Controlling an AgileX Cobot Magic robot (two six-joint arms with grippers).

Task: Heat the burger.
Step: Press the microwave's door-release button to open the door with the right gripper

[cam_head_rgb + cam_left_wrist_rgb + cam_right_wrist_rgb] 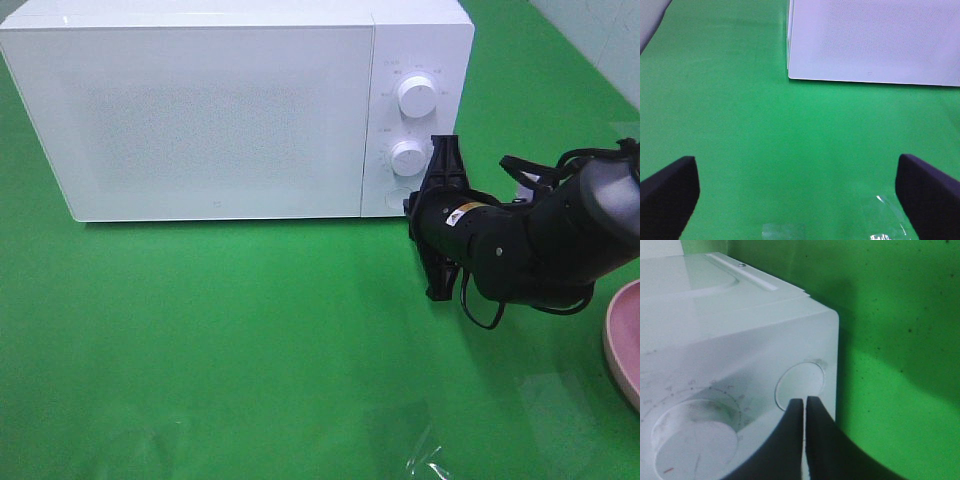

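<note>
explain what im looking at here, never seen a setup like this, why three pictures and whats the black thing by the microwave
It is a robot with two arms, each ending in a two-fingered gripper. One picture comes from a camera mounted high above; the other two come from cameras on the arms' wrists.

From above you see a white microwave with its door closed, standing on a green surface. The black thing is the right arm: its right gripper, fingers pressed shut and holding nothing, points at the round button below the two knobs. The right wrist picture shows that close up.

The left wrist picture shows the left gripper wide open and empty over the green surface, facing the microwave door.

At the right edge is part of a pink plate. No burger shows in any picture.
</note>
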